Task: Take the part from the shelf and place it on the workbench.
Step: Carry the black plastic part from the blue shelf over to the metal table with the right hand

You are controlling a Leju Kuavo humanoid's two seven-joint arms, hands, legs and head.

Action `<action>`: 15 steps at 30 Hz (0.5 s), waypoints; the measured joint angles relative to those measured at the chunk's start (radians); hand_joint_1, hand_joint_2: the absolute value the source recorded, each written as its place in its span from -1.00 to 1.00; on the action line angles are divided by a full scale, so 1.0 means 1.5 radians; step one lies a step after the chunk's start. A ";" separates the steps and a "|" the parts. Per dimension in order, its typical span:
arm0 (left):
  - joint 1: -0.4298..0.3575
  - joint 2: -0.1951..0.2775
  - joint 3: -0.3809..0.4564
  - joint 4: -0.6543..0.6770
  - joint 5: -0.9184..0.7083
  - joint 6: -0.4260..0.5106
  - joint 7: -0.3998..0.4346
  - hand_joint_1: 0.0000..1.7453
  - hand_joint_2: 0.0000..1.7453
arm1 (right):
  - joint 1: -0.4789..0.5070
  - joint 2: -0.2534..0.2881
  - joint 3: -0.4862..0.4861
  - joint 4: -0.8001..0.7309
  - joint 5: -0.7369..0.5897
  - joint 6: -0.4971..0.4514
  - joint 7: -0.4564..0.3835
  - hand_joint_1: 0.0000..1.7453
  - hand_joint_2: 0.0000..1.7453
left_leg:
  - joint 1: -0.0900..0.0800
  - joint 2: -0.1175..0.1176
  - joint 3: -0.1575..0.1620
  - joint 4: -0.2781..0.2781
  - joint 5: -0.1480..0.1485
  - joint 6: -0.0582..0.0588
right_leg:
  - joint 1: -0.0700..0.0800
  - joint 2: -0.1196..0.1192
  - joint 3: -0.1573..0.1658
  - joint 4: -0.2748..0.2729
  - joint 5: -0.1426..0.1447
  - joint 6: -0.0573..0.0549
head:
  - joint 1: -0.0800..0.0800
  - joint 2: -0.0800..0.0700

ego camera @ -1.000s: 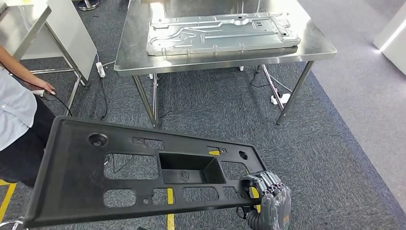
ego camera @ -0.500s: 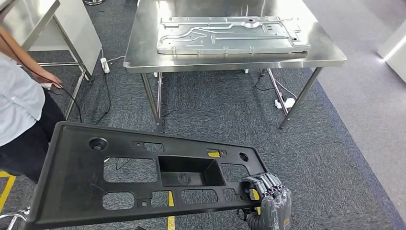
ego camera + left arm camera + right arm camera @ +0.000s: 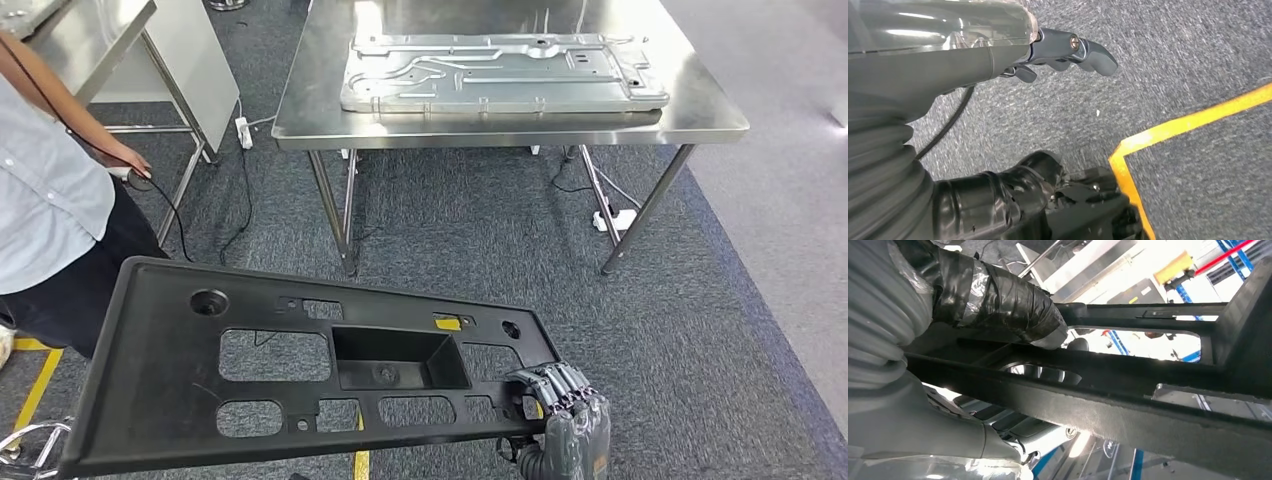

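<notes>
The part is a long black plastic panel (image 3: pixel 160 370) with several cut-outs and a box-shaped recess in its middle. It hangs low in front of me over the carpet. My right hand (image 3: pixel 565 410) grips its right end; up close, the thumb (image 3: pixel 998 300) lies over one of the panel's bars (image 3: pixel 1148 420). My left hand (image 3: pixel 948 65) hangs over the carpet, its fingers (image 3: pixel 1088 50) apart from the taped thumb, with nothing between them. The steel workbench (image 3: pixel 320 110) stands ahead across open floor.
A large grey stamped metal plate (image 3: pixel 500 75) lies on the workbench top. A person (image 3: pixel 50 200) stands at the left with a hand on a cabled device, beside another steel table (image 3: pixel 100 40). Power strips and cables lie under the tables. Yellow floor tape (image 3: pixel 1188 122) runs below.
The view has shifted a little, so the camera moved: the workbench and the person now sit slightly further right in the picture. The panel stays in my right hand's grip.
</notes>
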 joint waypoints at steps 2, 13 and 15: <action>-0.001 0.000 0.000 0.000 0.000 0.000 -0.002 -1.00 1.00 | 0.002 0.000 -0.001 -0.001 0.002 0.000 0.000 1.00 1.00 | 0.000 0.005 -0.040 0.088 -0.044 -0.003 | 0.003 -0.010 0.000 0.000 -0.001 -0.005 | -0.001 0.000; 0.001 -0.002 0.000 0.000 -0.001 0.000 -0.007 -1.00 1.00 | 0.006 0.000 -0.005 -0.002 0.007 0.000 0.000 1.00 1.00 | -0.005 0.029 0.026 -0.047 0.027 0.020 | 0.011 -0.040 0.001 0.016 -0.016 0.013 | 0.000 0.000; 0.001 -0.003 0.000 0.000 -0.002 -0.001 -0.007 -1.00 1.00 | 0.006 0.000 -0.005 -0.004 0.007 0.000 0.000 1.00 1.00 | -0.002 0.024 0.027 -0.053 0.032 0.027 | 0.009 -0.028 -0.014 0.053 -0.043 0.020 | 0.000 0.000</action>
